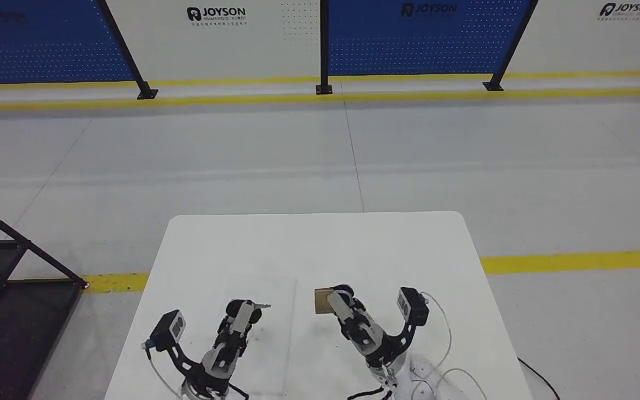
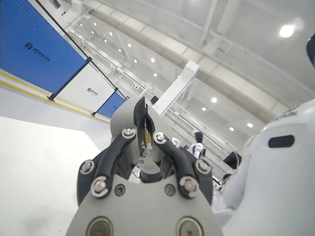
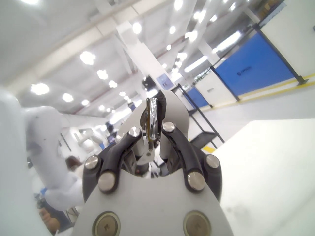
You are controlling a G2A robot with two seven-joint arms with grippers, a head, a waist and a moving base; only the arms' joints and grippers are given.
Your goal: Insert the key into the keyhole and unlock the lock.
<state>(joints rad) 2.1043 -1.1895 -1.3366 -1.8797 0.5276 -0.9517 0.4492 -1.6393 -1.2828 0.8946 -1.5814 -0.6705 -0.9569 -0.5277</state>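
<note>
Here, left fingers (image 2: 138,117) pinch the key (image 2: 148,135); right fingers (image 3: 175,114) clamp the lock (image 3: 153,119).

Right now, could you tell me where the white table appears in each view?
Top view: the white table fills the lower middle, beneath both arms.
Left wrist view: the table beside the left pincer gripping the key.
Right wrist view: the table beside the right pincer gripping the padlock.
Shared landmark: blue barrier panels.
</note>
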